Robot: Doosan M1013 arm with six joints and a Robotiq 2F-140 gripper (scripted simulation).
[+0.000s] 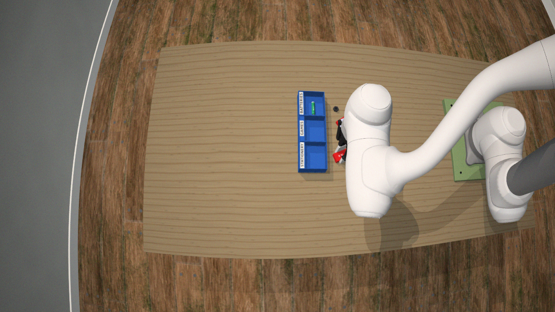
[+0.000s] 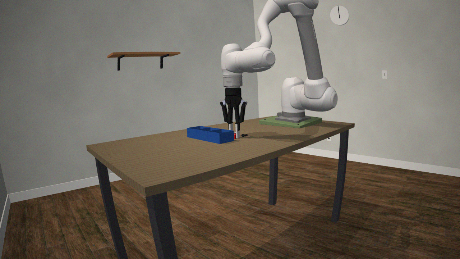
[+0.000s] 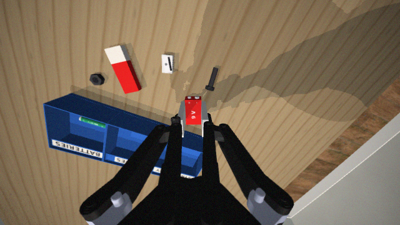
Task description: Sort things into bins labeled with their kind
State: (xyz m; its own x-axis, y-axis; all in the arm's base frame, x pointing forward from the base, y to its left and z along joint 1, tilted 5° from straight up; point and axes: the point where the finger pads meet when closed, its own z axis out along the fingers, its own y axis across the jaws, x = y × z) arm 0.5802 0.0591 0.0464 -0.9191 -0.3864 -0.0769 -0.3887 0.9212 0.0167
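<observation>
A blue three-part bin (image 1: 312, 170) (image 2: 205, 135) (image 3: 94, 107) stands on the table, labelled BATTERIES, GAMES and STATIONERY. A green cylindrical battery (image 1: 313, 107) (image 3: 92, 122) lies in the BATTERIES part. My gripper (image 1: 340, 155) (image 2: 234, 132) (image 3: 193, 108) points down beside the STATIONERY end, shut on the red 9 V battery (image 1: 338, 156) (image 2: 235, 135) (image 3: 193, 112) at table height. A red and white eraser (image 1: 337, 123) (image 3: 126, 76), a white sharpener (image 3: 167, 64), a black nut (image 1: 336, 108) (image 3: 97, 79) and a black bolt (image 2: 245, 135) (image 3: 213, 78) lie on the table.
The bin's long wall is close beside the gripper. The arm (image 1: 368, 155) (image 2: 249, 59) hides part of the table from above. Its base stands on a green plate (image 1: 467, 176) (image 2: 266, 122) at the table's far end. A wall shelf (image 2: 144, 54) is in the background.
</observation>
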